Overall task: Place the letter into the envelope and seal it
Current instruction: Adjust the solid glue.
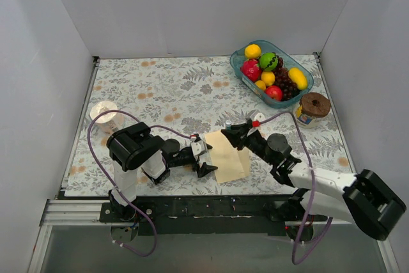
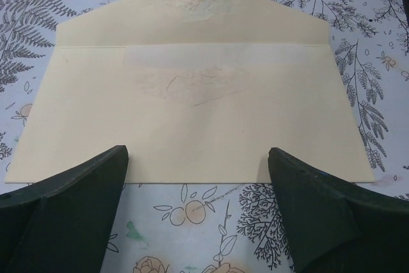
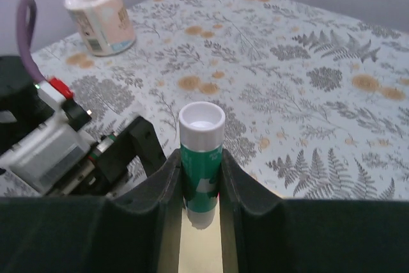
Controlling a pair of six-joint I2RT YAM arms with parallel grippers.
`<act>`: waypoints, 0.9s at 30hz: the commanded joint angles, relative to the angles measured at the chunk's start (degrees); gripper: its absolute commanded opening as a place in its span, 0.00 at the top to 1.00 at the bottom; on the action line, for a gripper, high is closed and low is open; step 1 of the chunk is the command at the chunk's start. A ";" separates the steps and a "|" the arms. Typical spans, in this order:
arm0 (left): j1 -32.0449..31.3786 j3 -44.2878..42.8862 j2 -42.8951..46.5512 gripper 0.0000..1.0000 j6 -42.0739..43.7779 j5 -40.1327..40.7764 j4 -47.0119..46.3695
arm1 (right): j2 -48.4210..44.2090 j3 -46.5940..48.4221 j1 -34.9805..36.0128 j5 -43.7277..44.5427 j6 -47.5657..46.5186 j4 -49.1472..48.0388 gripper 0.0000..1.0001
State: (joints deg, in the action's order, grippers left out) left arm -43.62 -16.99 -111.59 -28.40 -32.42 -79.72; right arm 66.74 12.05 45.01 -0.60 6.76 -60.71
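The cream-yellow envelope (image 1: 227, 156) lies flat on the flowered cloth, its pointed flap (image 2: 192, 4) open and turned away from my left gripper. My left gripper (image 2: 198, 155) stands open at the envelope's near long edge (image 1: 206, 158), both fingers well inside the lower corners, nothing between them. My right gripper (image 3: 201, 164) is shut on an upright green glue stick (image 3: 201, 158) with a white top, just above the envelope's far end (image 1: 231, 131). The letter is hidden; only a paler strip (image 2: 217, 55) shows at the envelope's mouth.
A blue tray (image 1: 300, 91) of toy fruit sits at the back right, with a brown-lidded jar (image 1: 313, 108) beside it. A white paper roll (image 1: 105, 116) stands at the left. White walls enclose the table on three sides.
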 commanded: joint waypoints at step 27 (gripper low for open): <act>-0.42 0.73 -2.31 0.09 1.69 2.37 -9.04 | -6.54 4.91 -0.10 -34.91 17.49 32.35 0.99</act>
State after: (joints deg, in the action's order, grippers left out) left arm -43.64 -17.32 -111.92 -29.21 -32.40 -79.72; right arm 57.28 18.68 45.01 -35.33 20.97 -15.81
